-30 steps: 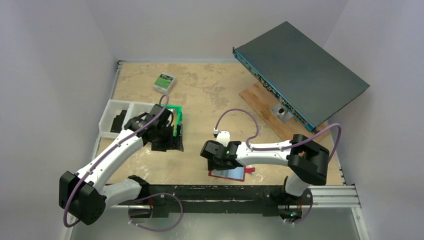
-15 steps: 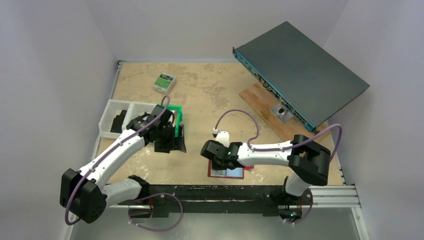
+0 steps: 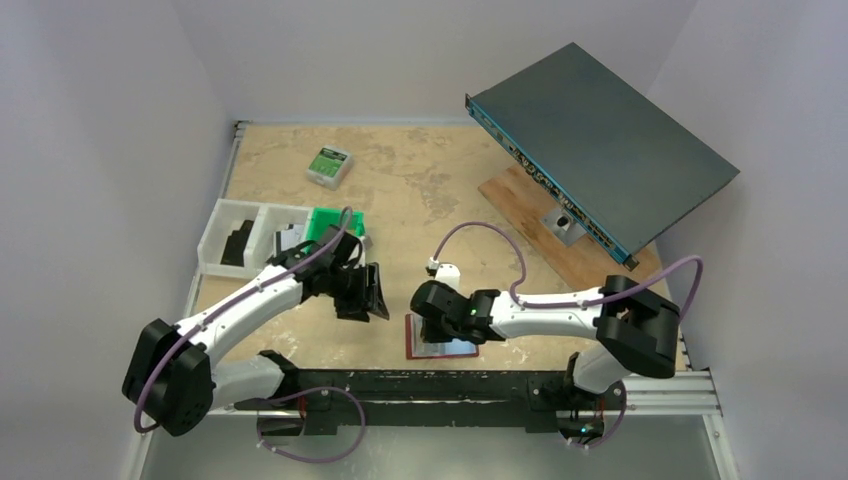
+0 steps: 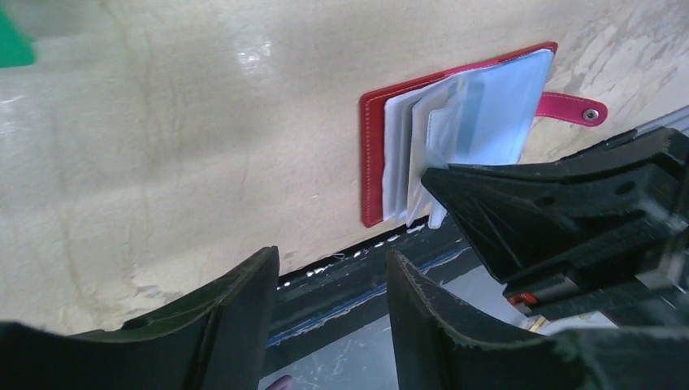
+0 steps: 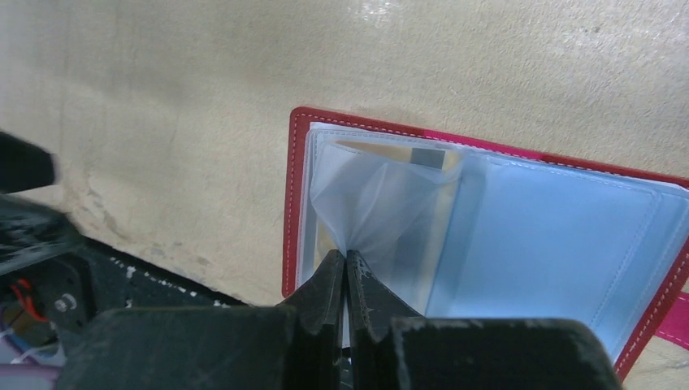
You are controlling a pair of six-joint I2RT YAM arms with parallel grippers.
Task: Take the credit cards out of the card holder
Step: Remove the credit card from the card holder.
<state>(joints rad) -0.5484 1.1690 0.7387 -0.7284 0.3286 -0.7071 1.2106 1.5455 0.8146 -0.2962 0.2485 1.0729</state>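
Card holder (image 5: 552,236) lies open — right gripper (image 5: 345,260) pinches its clear sleeve (image 5: 382,203), left gripper (image 4: 333,256) half open.

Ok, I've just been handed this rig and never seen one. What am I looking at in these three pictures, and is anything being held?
Two white robot arms are bolted at the table's near edge. The wide picture looks down from above and behind them. The other two come from a camera on each wrist, so the black fingers in the foreground are that arm's own. The red card holder lies open near the front edge. The right end effector is shut, pinching one of its clear sleeves. The left end effector is open and empty, off to the holder's left. Farther back are a green bin, a white tray, a small green-and-white box and a dark flat device propped on a wooden board. No card is visibly out.
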